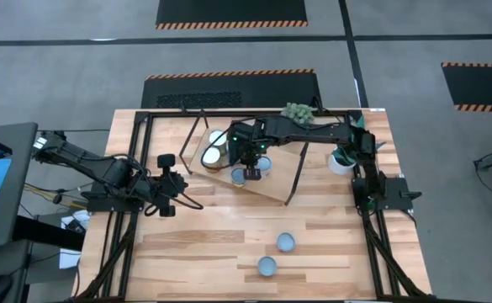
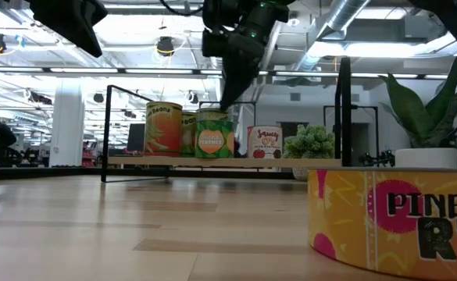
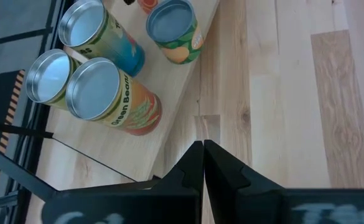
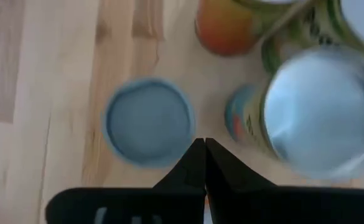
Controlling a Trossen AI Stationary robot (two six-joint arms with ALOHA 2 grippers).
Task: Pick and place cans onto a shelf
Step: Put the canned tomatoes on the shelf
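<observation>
I count five cans up on the shelf (image 1: 272, 190) so far, clustered toward its left half, and two cans still sit on the surface (image 1: 187, 252) well apart from it: one (image 1: 286, 242) near the front middle and another (image 1: 267, 266) just beside it, closer to the front edge. So I judge the job mostly done, with those two left. My right hand (image 1: 247, 164) hangs over the shelf, fingers pressed together and holding nothing, right above the blue-topped can (image 4: 149, 129) at the board's front edge. My left hand (image 1: 166, 181) waits left of the shelf, fingers also closed and empty.
</observation>
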